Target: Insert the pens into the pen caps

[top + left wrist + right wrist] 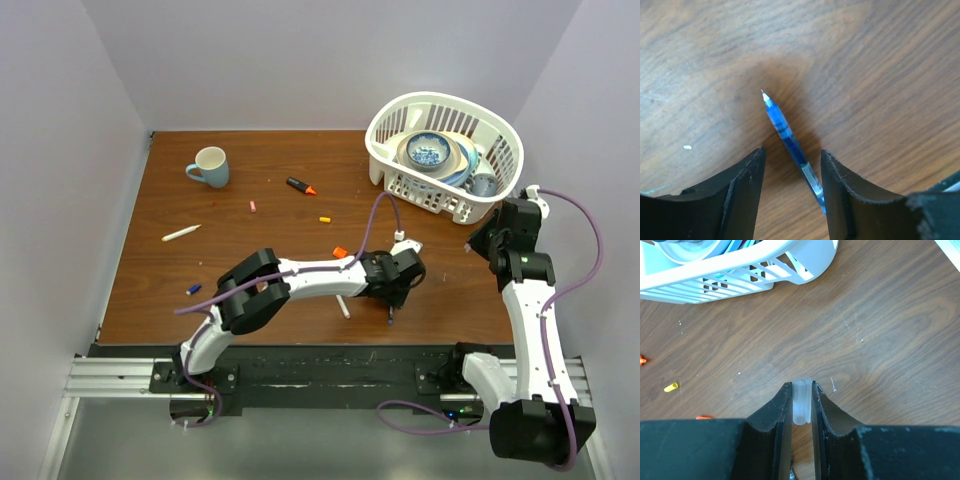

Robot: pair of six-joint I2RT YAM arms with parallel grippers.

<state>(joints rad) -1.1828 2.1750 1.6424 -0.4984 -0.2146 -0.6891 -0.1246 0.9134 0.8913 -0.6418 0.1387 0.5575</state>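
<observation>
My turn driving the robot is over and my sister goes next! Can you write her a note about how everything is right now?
Left end effector: open, straddling a blue pen that lies flat on the table; not gripped yet.
Right end effector: shut on a clear cap, near the white basket.
Loose on the table: a white pen, a pink cap, a yellow cap, an orange cap.
Done: the clear cap is picked up.
Left to do: grip the blue pen, push it into the clear cap, then do the others.
</observation>
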